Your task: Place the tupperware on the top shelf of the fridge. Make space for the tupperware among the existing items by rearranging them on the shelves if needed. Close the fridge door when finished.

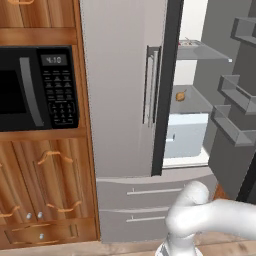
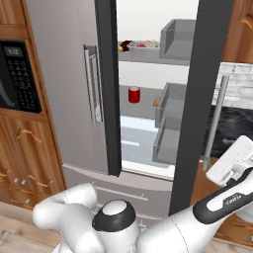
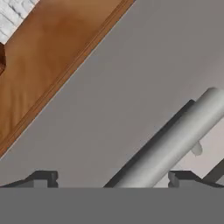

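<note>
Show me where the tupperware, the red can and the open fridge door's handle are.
tupperware (image 2: 144, 46): right base view, front wall, on the top shelf.
red can (image 2: 134, 94): right base view, its side.
fridge door handle (image 2: 214, 118): right base view, middle of the bar.

You can count one microwave (image 1: 37, 87), two fridge drawers (image 1: 150, 192), three door bins (image 1: 235, 127), one red can (image 2: 134, 94), one tupperware (image 2: 143, 47).

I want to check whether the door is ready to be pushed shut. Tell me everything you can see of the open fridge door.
The fridge door stands swung wide open, its dark edge facing the right base view. It is a tall grey panel with a silver bar handle on its outer face and three grey bins stacked on its inner face. In the hand view the handle runs between the open gripper's fingertips, not clamped.
</note>
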Robot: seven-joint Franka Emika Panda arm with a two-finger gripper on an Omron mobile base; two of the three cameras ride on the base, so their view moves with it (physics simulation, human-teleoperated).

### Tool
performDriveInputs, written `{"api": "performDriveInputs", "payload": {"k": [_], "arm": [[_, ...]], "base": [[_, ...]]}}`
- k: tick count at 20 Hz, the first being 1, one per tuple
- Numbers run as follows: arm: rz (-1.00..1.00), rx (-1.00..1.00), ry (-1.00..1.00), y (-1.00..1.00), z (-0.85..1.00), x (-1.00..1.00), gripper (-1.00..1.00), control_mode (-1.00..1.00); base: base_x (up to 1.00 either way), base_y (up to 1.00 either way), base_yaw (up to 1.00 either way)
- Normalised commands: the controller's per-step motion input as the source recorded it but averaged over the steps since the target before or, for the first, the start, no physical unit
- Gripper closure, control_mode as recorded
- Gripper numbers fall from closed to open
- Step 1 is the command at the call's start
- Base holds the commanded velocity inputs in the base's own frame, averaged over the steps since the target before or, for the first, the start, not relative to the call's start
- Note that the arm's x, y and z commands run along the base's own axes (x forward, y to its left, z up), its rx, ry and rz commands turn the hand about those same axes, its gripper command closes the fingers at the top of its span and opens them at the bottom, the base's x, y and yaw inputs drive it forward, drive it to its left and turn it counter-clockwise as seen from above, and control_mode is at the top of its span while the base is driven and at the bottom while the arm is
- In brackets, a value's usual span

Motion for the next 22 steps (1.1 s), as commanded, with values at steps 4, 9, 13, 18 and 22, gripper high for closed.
{"api": "performDriveInputs", "payload": {"k": [4, 9, 13, 18, 22], "arm": [[0.29, -0.08, -0.15, 0.61, -0.31, 0.23, -1.00, -1.00], [0.24, -0.20, -0.34, 1.00, -0.46, -0.02, -1.00, -1.00], [0.13, -0.18, -0.35, 1.00, -0.15, 0.00, -1.00, -1.00], [0.11, -0.17, -0.40, 1.00, 0.00, 0.00, -1.00, -1.00], [0.10, -0.16, -0.49, 1.00, 0.05, 0.00, -1.00, -1.00]], "base": [[0.00, 0.00, 0.00], [0.00, 0.00, 0.00], [0.00, 0.00, 0.00], [0.00, 0.00, 0.00], [0.00, 0.00, 0.00]]}}
